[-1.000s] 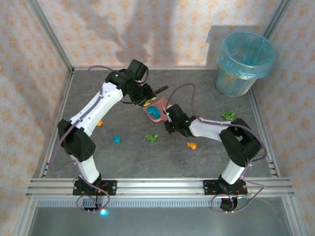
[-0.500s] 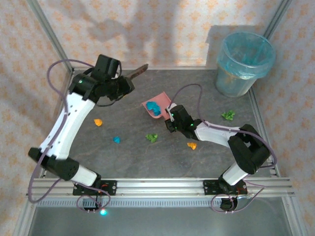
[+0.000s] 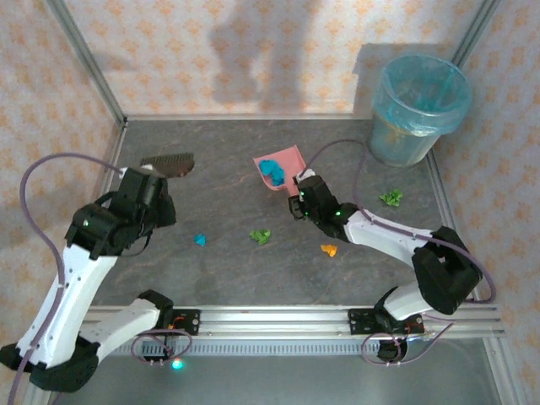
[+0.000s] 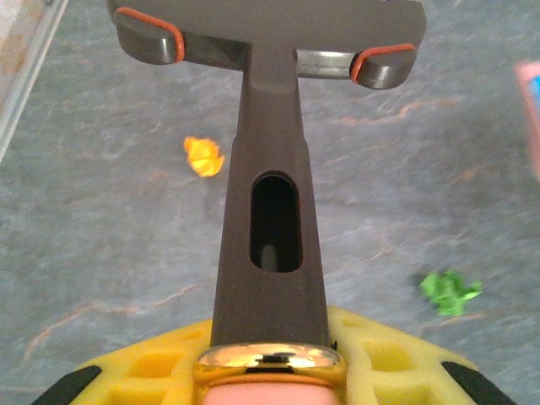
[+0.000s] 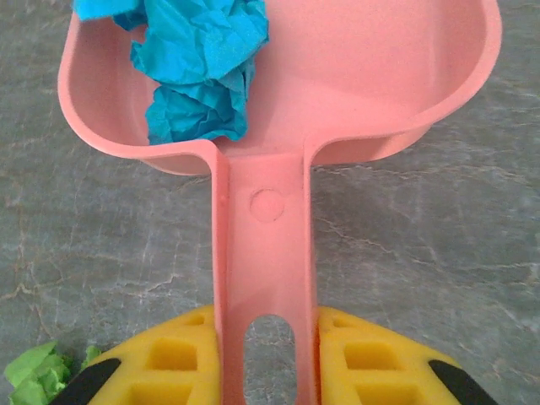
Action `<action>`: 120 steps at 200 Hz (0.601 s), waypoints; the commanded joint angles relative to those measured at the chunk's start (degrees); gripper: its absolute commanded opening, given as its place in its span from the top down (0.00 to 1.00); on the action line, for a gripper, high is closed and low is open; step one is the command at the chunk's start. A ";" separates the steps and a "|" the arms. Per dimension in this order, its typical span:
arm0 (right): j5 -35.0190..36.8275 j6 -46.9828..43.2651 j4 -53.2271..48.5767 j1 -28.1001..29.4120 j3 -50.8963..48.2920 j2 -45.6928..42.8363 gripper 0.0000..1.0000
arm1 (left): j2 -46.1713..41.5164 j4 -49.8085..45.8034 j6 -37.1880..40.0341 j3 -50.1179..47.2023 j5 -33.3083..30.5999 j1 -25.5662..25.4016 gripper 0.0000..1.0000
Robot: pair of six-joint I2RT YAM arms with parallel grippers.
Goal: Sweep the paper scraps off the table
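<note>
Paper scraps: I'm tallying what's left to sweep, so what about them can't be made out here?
Right wrist view: the blue scraps in the dustpan are cut off by the top edge; count unclear.
Right wrist view: a green scrap is cut by the bottom-left corner.
Top external view: the bin's cloudy liner hides any scraps inside.
Left wrist view: the brush covers the table beneath it.

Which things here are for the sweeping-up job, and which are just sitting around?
For the job: paper scraps, brush, pink dustpan, table, probably the bin.
Just there: patterned wall, aluminium rails.
</note>
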 commanded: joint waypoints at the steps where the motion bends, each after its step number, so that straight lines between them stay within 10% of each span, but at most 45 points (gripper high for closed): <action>1: 6.33 5.62 -6.84 0.01 4.96 -4.01 1.00 | -1.96 2.69 2.63 -4.35 -4.32 0.23 1.00; 120: 22.07 13.20 -46.03 -4.69 42.27 0.29 1.00 | -8.19 11.83 -3.92 -18.06 3.73 -2.70 1.00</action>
